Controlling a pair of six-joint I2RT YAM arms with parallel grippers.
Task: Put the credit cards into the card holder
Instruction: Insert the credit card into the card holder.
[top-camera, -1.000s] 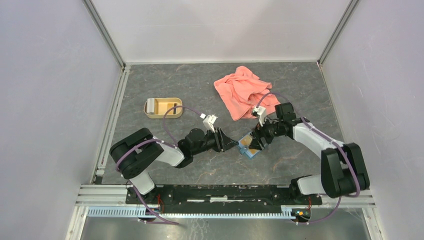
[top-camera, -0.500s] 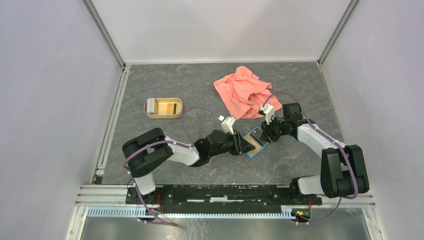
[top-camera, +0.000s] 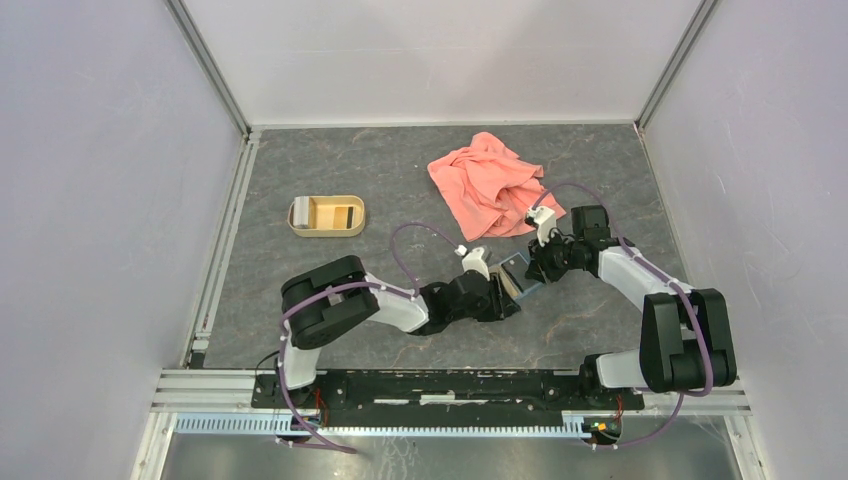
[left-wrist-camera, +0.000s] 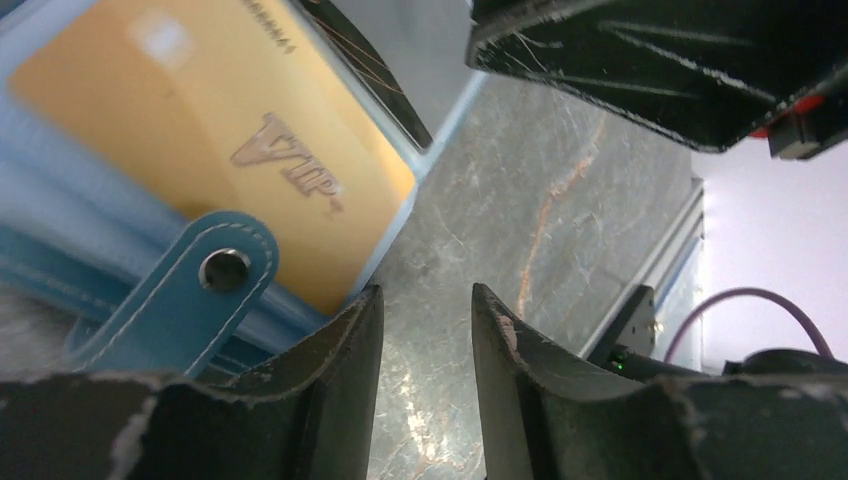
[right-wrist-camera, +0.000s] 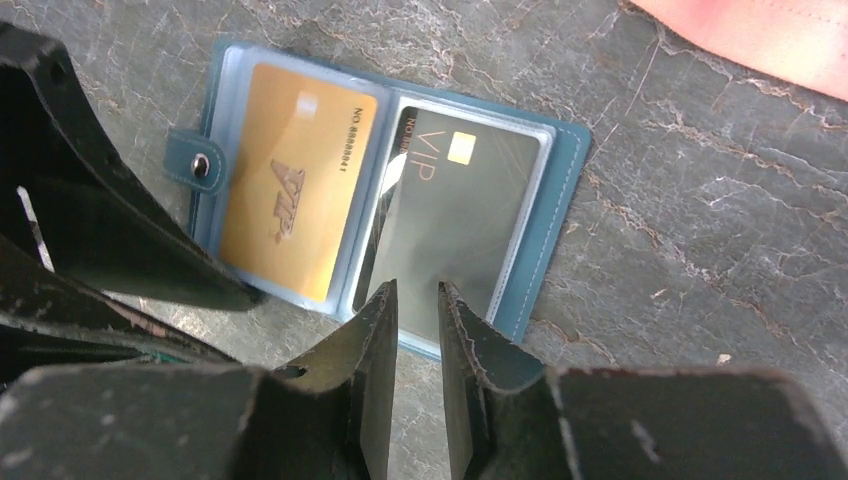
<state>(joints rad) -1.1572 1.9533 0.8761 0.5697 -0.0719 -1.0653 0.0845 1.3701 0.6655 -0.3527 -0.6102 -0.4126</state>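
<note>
The teal card holder (right-wrist-camera: 560, 190) lies open and flat on the table, its snap strap (left-wrist-camera: 215, 270) at the left edge. An orange card (right-wrist-camera: 290, 190) sits in its left pocket and a dark grey card (right-wrist-camera: 460, 220) in its right pocket. My right gripper (right-wrist-camera: 415, 285) hovers over the holder's near edge below the grey card, jaws narrowly apart with nothing between them. My left gripper (left-wrist-camera: 425, 290) is open over bare table, its left finger beside the holder's corner by the orange card (left-wrist-camera: 200, 110). In the top view, both grippers meet at the holder (top-camera: 513, 274).
A tan oval tray (top-camera: 327, 215) stands at the back left with a greyish-white piece at its left end. A crumpled salmon-pink cloth (top-camera: 490, 185) lies just behind the right arm. Walls and metal rails frame the table.
The left arm has reached further right up to the holder. The right gripper's jaws have narrowed a lot. The holder has shifted slightly up and right.
</note>
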